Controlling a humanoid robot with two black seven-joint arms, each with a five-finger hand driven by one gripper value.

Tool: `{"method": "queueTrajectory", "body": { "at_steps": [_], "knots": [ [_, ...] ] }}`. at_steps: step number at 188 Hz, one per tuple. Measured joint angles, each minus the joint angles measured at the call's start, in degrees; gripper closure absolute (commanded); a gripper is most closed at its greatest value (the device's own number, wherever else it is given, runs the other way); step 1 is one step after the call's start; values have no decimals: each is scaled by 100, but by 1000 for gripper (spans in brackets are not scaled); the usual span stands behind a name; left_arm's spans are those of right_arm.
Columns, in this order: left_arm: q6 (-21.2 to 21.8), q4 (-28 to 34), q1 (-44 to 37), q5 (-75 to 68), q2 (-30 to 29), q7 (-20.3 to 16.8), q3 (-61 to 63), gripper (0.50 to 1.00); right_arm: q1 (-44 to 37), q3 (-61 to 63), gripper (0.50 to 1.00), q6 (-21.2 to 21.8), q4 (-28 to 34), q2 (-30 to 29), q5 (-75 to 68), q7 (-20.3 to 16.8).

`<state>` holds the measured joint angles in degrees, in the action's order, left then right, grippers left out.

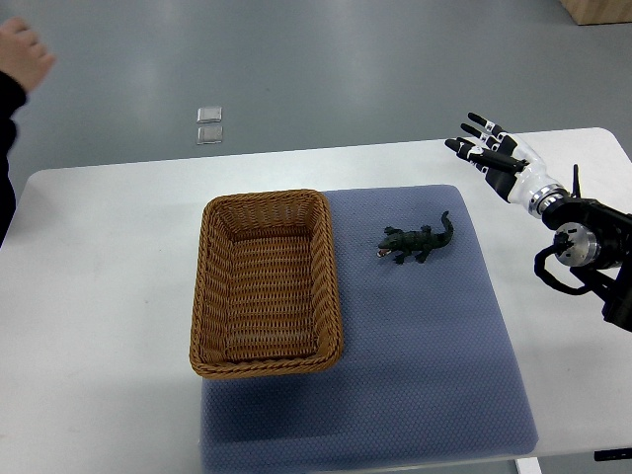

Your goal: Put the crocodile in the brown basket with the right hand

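Observation:
A small dark green toy crocodile lies on the blue mat, just right of the brown wicker basket, with its head toward the basket. The basket holds nothing. My right hand hovers over the table's far right, up and to the right of the crocodile, apart from it. Its fingers are spread and hold nothing. The right arm comes in from the right edge. My left arm does not show.
A white table carries the mat and basket. A person's hand and dark sleeve show at the top left corner. Two small clear squares lie on the grey floor beyond the table.

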<state>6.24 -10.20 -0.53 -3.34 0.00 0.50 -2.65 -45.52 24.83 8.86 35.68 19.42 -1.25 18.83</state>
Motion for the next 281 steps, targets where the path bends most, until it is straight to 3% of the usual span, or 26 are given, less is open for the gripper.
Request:
{"method": "queueTrajectory", "body": {
  "at_steps": [281],
  "knots": [
    [0,6,0,2,0,-1,3,500,-31,13,572,-45,-143,-2,-32,42]
  ]
}}
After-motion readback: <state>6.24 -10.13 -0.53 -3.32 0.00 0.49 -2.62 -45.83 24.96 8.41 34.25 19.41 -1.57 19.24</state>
